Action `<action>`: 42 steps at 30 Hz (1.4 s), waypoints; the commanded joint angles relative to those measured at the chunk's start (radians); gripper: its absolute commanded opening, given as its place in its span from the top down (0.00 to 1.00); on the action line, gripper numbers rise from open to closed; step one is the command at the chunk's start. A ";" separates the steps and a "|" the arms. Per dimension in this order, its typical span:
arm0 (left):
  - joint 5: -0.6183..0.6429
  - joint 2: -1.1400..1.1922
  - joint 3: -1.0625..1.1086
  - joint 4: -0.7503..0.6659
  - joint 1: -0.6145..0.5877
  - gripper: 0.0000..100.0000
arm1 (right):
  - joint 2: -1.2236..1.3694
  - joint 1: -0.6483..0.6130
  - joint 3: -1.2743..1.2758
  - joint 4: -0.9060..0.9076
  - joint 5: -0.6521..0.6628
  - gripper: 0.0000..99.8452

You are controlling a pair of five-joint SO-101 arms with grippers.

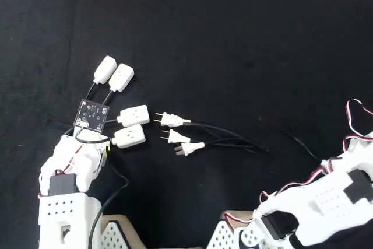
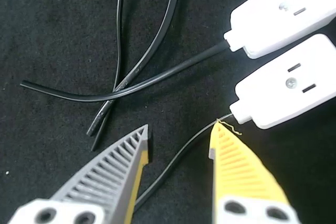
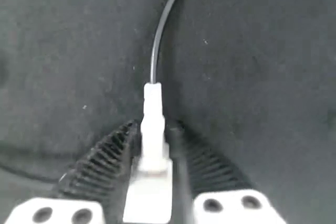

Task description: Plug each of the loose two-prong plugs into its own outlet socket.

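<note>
So the black table (image 1: 233, 39) takes up basically the whole scene. The left arm (image 1: 67, 190) sits at the near left corner. The right arm (image 1: 326, 202) is at the near right corner, well apart from the stuff in the middle. All the white sockets are on the left half. A far pair (image 1: 121, 77) lies side by side and touching, and a near pair (image 1: 134, 115) sits one just behind the other, right in front of the left arm. Between the two pairs there's a small dark board (image 1: 92, 115) on the left arm's wrist, with the sockets' thin black leads (image 2: 173, 163) running under it. Just to the right of the near pair are three loose plugs (image 1: 170, 120) in a little staggered row. Their prongs point at the sockets and none of them is in yet. Their black cords (image 1: 224, 135) trail off together to the right. The left hand (image 2: 181, 127) is partly open and holding nothing, hanging low over the table by the near pair. One of the thin leads passes between its grey and yellow fingers, and the yellow fingertip (image 2: 218, 129) is just beside the cord end of the closer socket. The right hand (image 3: 153, 124) has its fingers around a fourth white plug (image 3: 152, 103). That one's cord runs away across the table, and I can't see its prongs.
</note>
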 commanded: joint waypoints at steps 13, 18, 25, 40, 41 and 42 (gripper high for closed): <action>-0.008 -0.009 -0.005 0.000 -0.010 0.80 | -0.570 -0.040 -0.041 0.466 -0.029 0.96; -0.008 -0.009 -0.005 0.002 -0.010 0.80 | -0.720 -0.041 0.133 0.506 0.040 0.99; -0.008 -0.009 -0.004 0.002 -0.008 0.80 | -0.814 0.038 0.392 0.471 0.164 0.99; -0.009 -0.009 -0.001 -0.002 -0.010 0.81 | -0.318 0.037 0.381 -0.109 0.028 0.99; -0.009 -0.009 -0.001 -0.002 -0.010 0.81 | -0.266 0.034 0.323 -0.124 -0.002 0.99; -0.009 -0.009 -0.001 -0.002 -0.010 0.81 | -0.217 0.028 0.263 -0.137 -0.032 0.99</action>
